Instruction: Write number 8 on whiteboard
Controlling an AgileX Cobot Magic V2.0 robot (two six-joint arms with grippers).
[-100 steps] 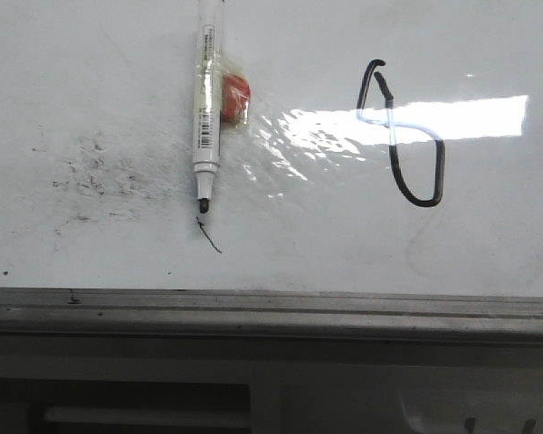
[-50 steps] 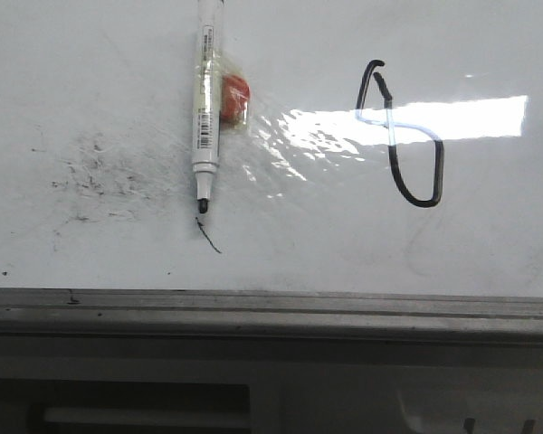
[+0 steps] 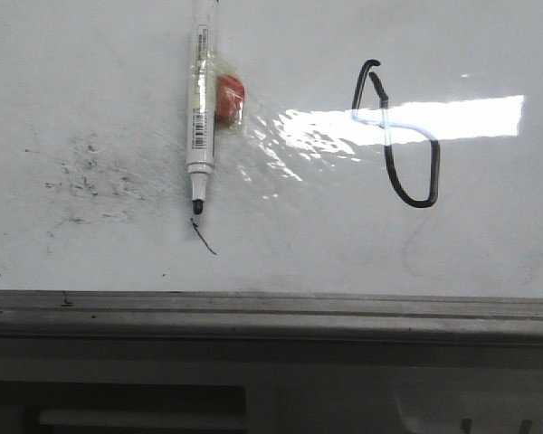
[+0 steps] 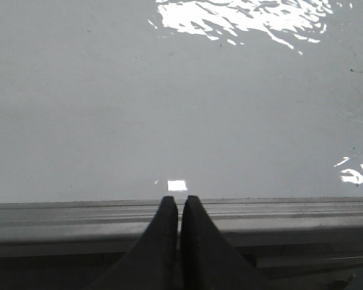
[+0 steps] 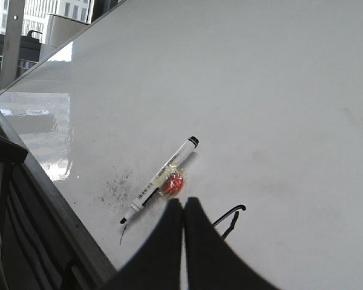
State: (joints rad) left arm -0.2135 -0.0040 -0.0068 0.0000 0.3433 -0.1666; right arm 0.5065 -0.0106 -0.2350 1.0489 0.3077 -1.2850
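The whiteboard (image 3: 308,253) is glossy white with glare. The number 8 (image 3: 400,136) is a crooked thin black figure at its right; its upper part shows in the right wrist view (image 5: 232,219). A white marker (image 3: 199,117) with a black tip lies uncapped on the board at the left, an orange-red piece (image 3: 228,98) taped to its side; both show in the right wrist view (image 5: 160,180). My left gripper (image 4: 178,200) is shut and empty over the board's grey rail (image 4: 78,220). My right gripper (image 5: 183,202) is shut and empty above the board, near the 8.
A short black dash stroke (image 3: 204,237) lies just below the marker tip. A patch of scattered black specks (image 3: 90,176) is left of the marker. The grey metal rail (image 3: 271,312) runs along the board's near edge.
The whole scene in the front view has shifted slightly left. The marker and the 8 keep their places relative to the board.
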